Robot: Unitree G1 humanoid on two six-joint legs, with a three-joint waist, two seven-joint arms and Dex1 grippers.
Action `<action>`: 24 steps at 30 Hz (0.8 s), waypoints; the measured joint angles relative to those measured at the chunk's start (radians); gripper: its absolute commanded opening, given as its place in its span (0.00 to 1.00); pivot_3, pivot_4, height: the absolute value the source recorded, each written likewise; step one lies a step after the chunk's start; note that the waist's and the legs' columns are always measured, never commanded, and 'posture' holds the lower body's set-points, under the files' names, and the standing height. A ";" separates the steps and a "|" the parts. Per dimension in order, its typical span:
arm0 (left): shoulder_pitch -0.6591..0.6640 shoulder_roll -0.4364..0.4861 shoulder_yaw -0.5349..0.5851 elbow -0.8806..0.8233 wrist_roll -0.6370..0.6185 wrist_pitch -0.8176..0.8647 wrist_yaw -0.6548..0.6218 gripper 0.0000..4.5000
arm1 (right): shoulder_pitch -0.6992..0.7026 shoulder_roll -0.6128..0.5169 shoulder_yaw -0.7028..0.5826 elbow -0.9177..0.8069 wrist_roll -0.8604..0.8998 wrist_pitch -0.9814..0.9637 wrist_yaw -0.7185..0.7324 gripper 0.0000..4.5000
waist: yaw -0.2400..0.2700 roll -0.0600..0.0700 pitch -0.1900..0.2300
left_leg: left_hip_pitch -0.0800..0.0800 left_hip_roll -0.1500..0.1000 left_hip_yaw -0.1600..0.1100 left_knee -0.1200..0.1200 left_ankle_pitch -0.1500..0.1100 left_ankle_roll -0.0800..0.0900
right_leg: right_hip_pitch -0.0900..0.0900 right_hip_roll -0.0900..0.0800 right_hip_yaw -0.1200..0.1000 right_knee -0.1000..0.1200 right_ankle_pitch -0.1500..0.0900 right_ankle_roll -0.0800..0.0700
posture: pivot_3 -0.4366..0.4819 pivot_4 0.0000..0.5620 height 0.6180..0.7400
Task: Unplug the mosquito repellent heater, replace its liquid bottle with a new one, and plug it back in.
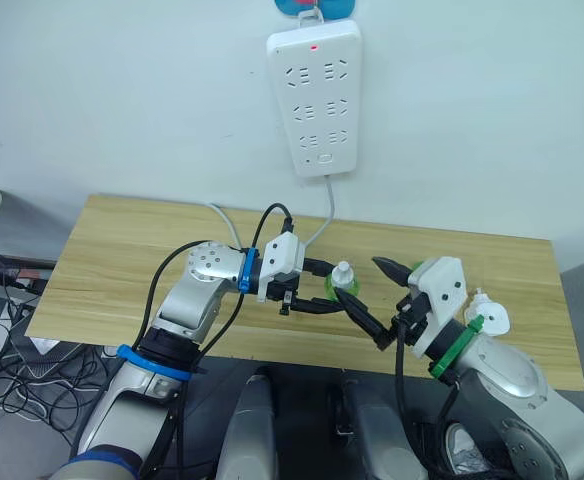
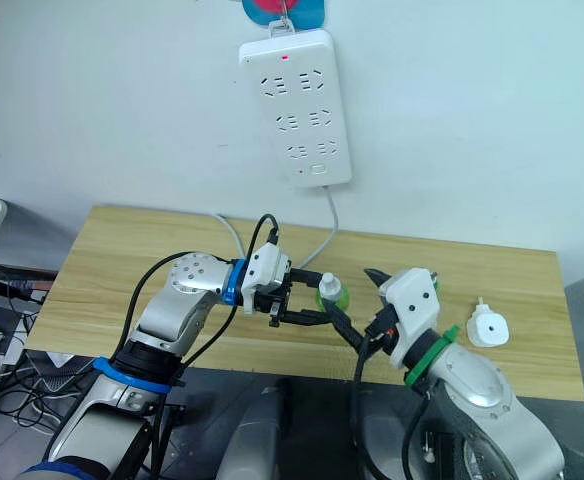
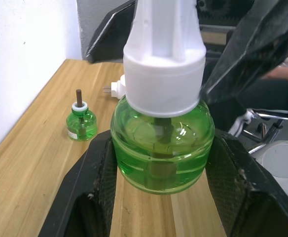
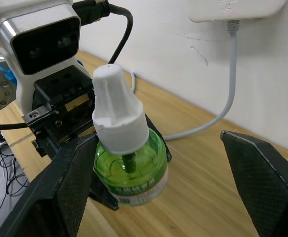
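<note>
The new bottle (image 4: pixel 129 170) is standing upright between the left gripper's (image 3: pixel 159 163) two fingers, which are pressing its green body from both sides; its long axis is running vertical, with the white cap (image 4: pixel 117 116) pointing up. It is sitting over the middle of the table (image 2: pixel 102 250), near the front edge. The right gripper (image 1: pixel 377 300) is hanging just beside it with its jaws spread wide and holding nothing, one finger (image 4: pixel 65 187) close by the bottle and the other well off to the side. Farther along the table, the capless bottle (image 3: pixel 80 121) is standing upright too (wick up). The heater (image 2: pixel 489 325) is lying on the table to the robot's right, unplugged. The power strip (image 1: pixel 315 95) is hanging on the wall above, its cable (image 1: pixel 324 215) trailing down onto the table.
</note>
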 measured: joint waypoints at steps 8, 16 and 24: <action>0.003 0.002 0.000 0.000 0.000 -0.001 -0.007 0.49 | 0.021 -0.042 -0.011 -0.032 0.086 -0.001 0.050 0.92 | 0.000 0.000 0.000 | 0.000 0.000 0.000 0.000 0.000 0.000 | 0.000 0.000 0.000 0.000 0.000 0.000 | 0.49 0.61 1.00; 0.004 0.001 0.000 0.001 0.003 -0.045 -0.009 0.49 | -0.160 0.084 0.157 0.094 0.004 -0.035 -0.036 0.92 | -0.003 0.000 0.000 | 0.000 0.000 0.000 0.000 0.000 0.000 | 0.000 0.000 0.000 0.000 0.000 0.000 | 0.51 0.60 1.00; 0.007 0.009 0.000 0.001 0.003 -0.048 -0.012 0.49 | -0.113 0.073 0.148 0.122 -0.051 -0.051 -0.074 0.92 | 0.001 0.000 0.000 | -0.001 0.000 -0.001 0.000 0.000 0.000 | 0.000 0.000 0.000 -0.001 0.000 0.000 | 0.49 0.60 1.00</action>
